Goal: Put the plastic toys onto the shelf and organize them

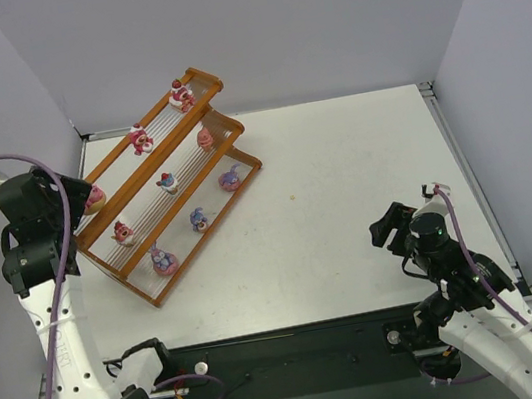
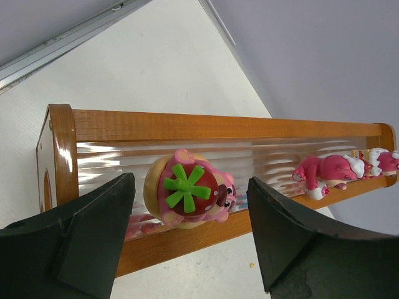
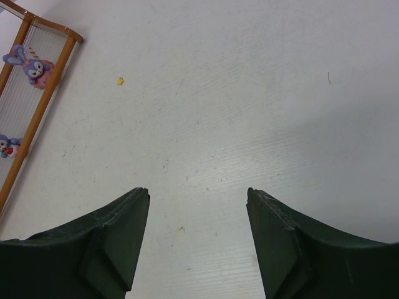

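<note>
– At the top tier of the shelf, end by the side post, sits my left gripper: jaws spread wide, nothing held.
– What's btwn them?
– Strawberry-top cupcake toy, on the clear slats by the front rail. Fingers flank it w/ a gap each side, not touching.
– Other toys?
– Overhead view shows three per tier, nine on the shelf (pink lying figure is further along my tier).
– And the right gripper?
– Only partly open, holding nothing, over the table, well apart from the shelf. Its cam catches the purple bunny on the lowest tier, at the pic's edge.
</note>
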Controlling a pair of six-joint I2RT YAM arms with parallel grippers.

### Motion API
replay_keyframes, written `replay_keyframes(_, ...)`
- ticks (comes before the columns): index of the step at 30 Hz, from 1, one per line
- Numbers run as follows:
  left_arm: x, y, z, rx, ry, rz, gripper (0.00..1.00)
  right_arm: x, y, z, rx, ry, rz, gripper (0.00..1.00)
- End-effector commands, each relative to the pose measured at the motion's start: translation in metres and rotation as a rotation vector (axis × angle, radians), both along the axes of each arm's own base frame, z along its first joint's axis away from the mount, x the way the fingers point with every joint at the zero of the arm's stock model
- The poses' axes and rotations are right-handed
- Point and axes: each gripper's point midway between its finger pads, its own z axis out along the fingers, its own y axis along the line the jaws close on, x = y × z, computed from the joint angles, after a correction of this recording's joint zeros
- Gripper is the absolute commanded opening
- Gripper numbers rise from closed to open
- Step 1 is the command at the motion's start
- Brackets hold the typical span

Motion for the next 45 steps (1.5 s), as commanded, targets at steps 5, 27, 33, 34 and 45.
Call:
replay_keyframes(5, -0.021, -0.003, 0.063, 0.079, -0.125, -0.016, 0.88, 0.001, 0.003, 0.007, 0.009, -0.024, 0.024, 0.72)
replay_keyframes(27, -0.144, -0.125, 0.041, 0.304, -0.286, -0.667, 0.97, -0.013, 0.03, 0.146, 0.115, -0.324, 0.252, 0.81)
replay_keyframes(33, -0.163, -0.128, 0.016, 0.32, -0.288, -0.681, 0.97, -0.027, 0.032, 0.178, 0.14, -0.4, 0.305, 0.81)
replay_keyframes(34, -0.164, -0.128, 0.016, 0.323, -0.287, -0.68, 0.97, -0.028, 0.032, 0.181, 0.143, -0.407, 0.307, 0.81)
replay_keyframes(45, -0.169, -0.13, 0.016, 0.342, -0.3, -0.702, 0.97, -0.044, 0.023, 0.201, 0.158, -0.481, 0.303, 0.82)
